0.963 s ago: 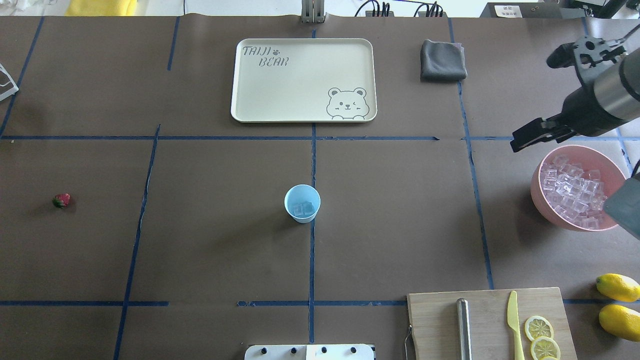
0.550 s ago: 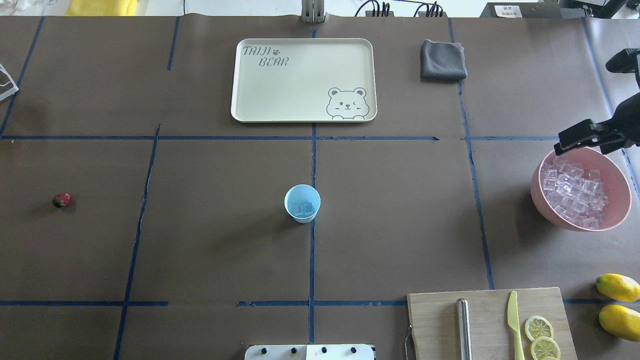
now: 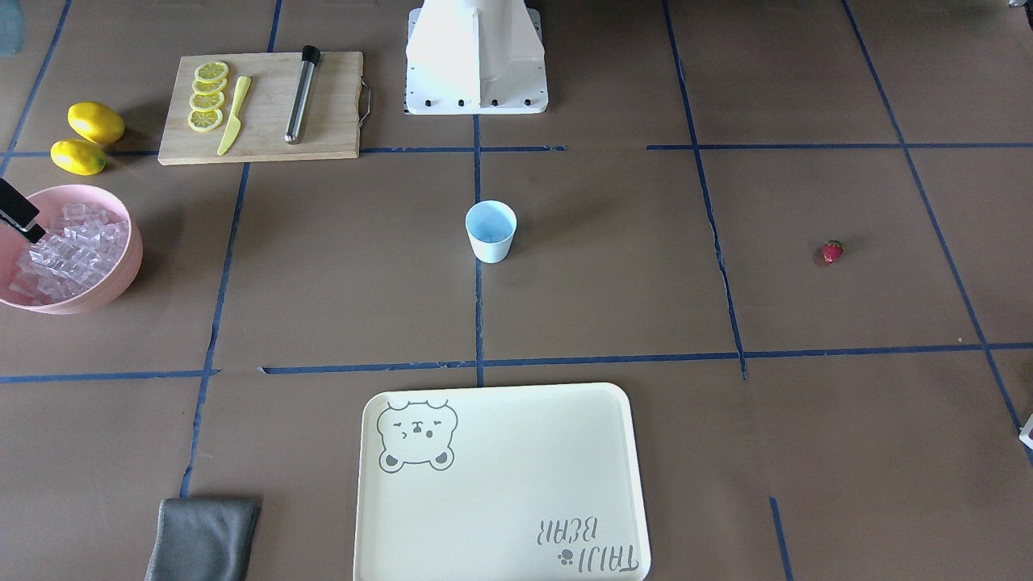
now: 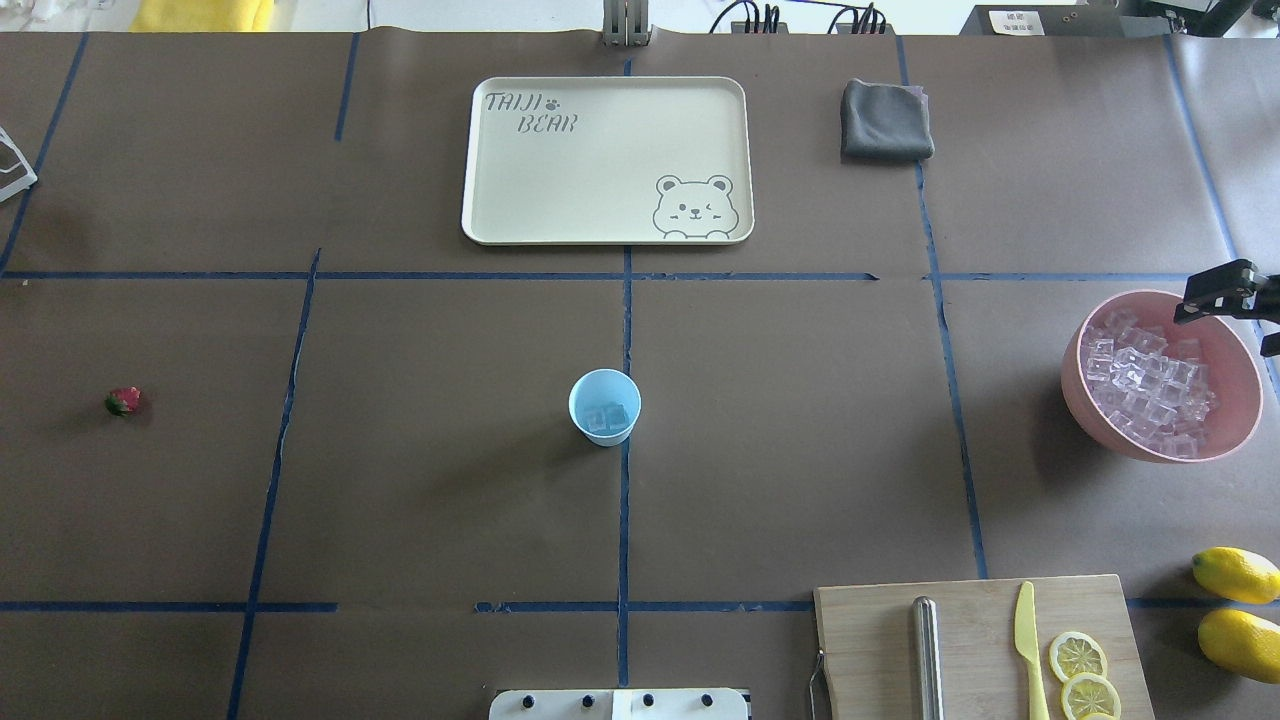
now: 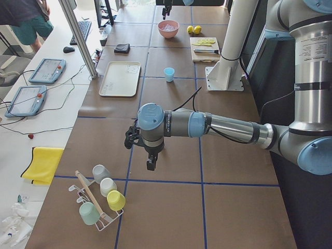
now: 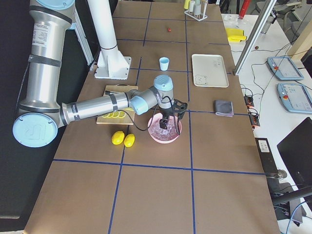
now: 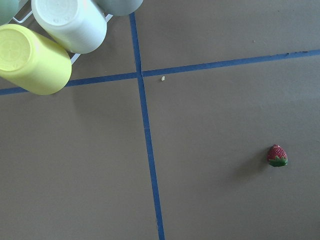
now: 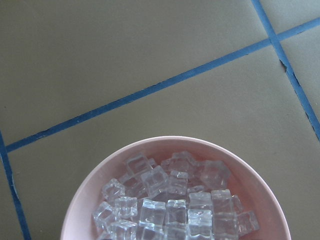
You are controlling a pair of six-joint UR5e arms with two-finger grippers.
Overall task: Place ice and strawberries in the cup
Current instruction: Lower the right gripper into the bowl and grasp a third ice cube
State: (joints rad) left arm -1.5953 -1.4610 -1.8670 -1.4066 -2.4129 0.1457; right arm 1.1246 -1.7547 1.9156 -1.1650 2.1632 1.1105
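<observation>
One strawberry point(image 4: 122, 401) lies at the frame's left on the desk point(image 4: 800, 430), well apart from the cup point(image 4: 604, 406) at centre, which holds some ice point(image 4: 608, 418). More cubes fill the pink bowl point(image 4: 1073, 385) at right, the right gripper point(image 4: 1222, 300) above its far rim; its state is open, while that of the left gripper point(image 5: 150, 165) cannot be told.

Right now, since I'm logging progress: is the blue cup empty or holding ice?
Not empty: the overhead view shows clear ice cubes at the bottom of the upright pale-blue cup. The strawberry lies well apart from it.
</observation>
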